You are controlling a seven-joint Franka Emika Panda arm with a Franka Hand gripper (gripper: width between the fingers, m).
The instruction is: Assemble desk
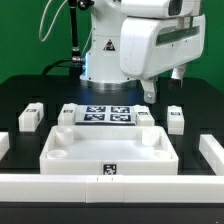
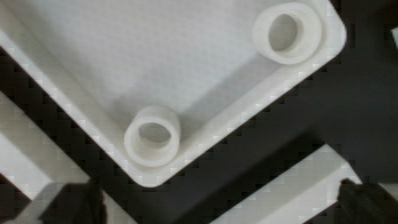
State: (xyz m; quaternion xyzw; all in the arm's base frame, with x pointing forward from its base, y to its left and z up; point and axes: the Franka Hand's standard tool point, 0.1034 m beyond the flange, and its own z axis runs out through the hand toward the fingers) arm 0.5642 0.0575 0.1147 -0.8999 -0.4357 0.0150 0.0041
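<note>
The white tabletop panel (image 1: pixel 108 150) lies on the black table with its raised rim up, a tag on its front edge. In the wrist view a corner of it (image 2: pixel 160 70) fills the picture, with two round sockets (image 2: pixel 157 135) (image 2: pixel 288 33). Several white square legs with tags stand around it: two at the exterior view's left (image 1: pixel 32 117) (image 1: pixel 67 113) and two at its right (image 1: pixel 148 115) (image 1: pixel 176 119). My gripper (image 1: pixel 150 93) hangs above the panel's front right corner. In the wrist view the gripper (image 2: pixel 217 205) is open and empty, its dark fingertips (image 2: pixel 71 205) wide apart above the panel's corner.
The marker board (image 1: pixel 108 113) lies behind the panel. Long white border rails run along the front (image 1: pixel 100 186), the exterior view's left (image 1: pixel 4 150) and its right (image 1: pixel 212 152). A white strip (image 2: pixel 338 150) crosses the wrist view beside the panel; I cannot tell what it is.
</note>
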